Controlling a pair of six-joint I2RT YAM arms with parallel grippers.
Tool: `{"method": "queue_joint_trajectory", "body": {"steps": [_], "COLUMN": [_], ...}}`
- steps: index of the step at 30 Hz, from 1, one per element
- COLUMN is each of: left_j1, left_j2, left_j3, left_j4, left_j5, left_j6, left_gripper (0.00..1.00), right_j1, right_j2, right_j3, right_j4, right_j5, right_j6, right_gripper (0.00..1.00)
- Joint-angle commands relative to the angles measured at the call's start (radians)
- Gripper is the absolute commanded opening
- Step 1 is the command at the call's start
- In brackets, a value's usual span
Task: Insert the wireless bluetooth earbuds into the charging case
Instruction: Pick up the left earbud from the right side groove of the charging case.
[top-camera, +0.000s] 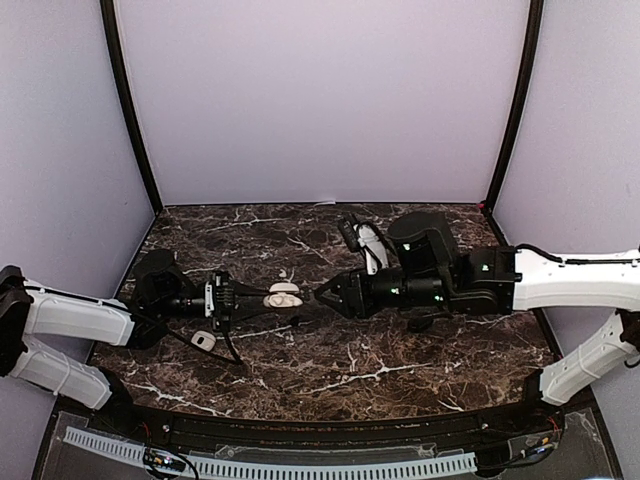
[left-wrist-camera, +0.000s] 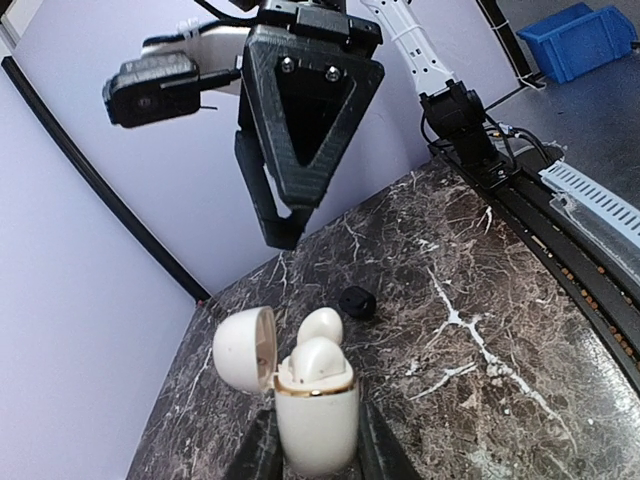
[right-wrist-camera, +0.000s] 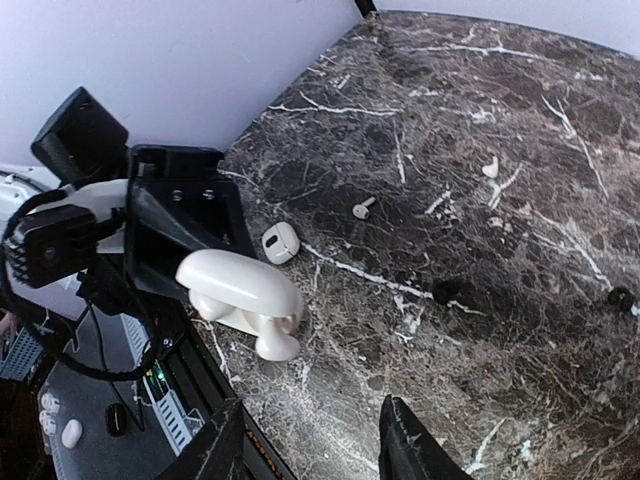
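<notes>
Two white stemmed plastic earbuds (left-wrist-camera: 320, 350) show their rounded heads at the mouth of the white pebble-shaped charging case (left-wrist-camera: 316, 420), whose lid stands hinged open to one side. The left gripper (top-camera: 262, 297) has its jaws clamped on the case body, over the dark marble table (right-wrist-camera: 520, 90). The right gripper (right-wrist-camera: 312, 445) hovers just beside the case, jaws apart and empty. Insertion looks near its end, though I cannot tell whether both buds are fully seated. The next move likely calls for a light downward press, then closing the lid. Another loose white earbud (right-wrist-camera: 363, 207) lies on the table, well apart.
</notes>
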Motion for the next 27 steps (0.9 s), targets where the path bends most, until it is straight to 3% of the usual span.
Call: {"method": "queue_joint_trajectory", "body": {"steps": [1, 22, 27], "left_j1": [-0.011, -0.021, -0.022], "left_j2": [0.017, 0.045, 0.041], "left_j3": [0.007, 0.005, -0.006], "left_j4": [0.046, 0.013, 0.023], "left_j5": [-0.049, -0.051, -0.043], "left_j6": [0.047, 0.113, 0.113], "left_gripper": [0.0, 0.0, 0.0], "right_j1": [-0.019, -0.028, -0.043], "right_j2": [0.07, 0.231, 0.234], "right_j3": [0.053, 0.144, 0.126], "right_j4": [-0.036, 0.011, 0.066], "right_j5": [-0.02, -0.086, -0.124], "right_j6": [0.12, 0.173, 0.189], "right_gripper": [0.44, 0.39, 0.33]}}
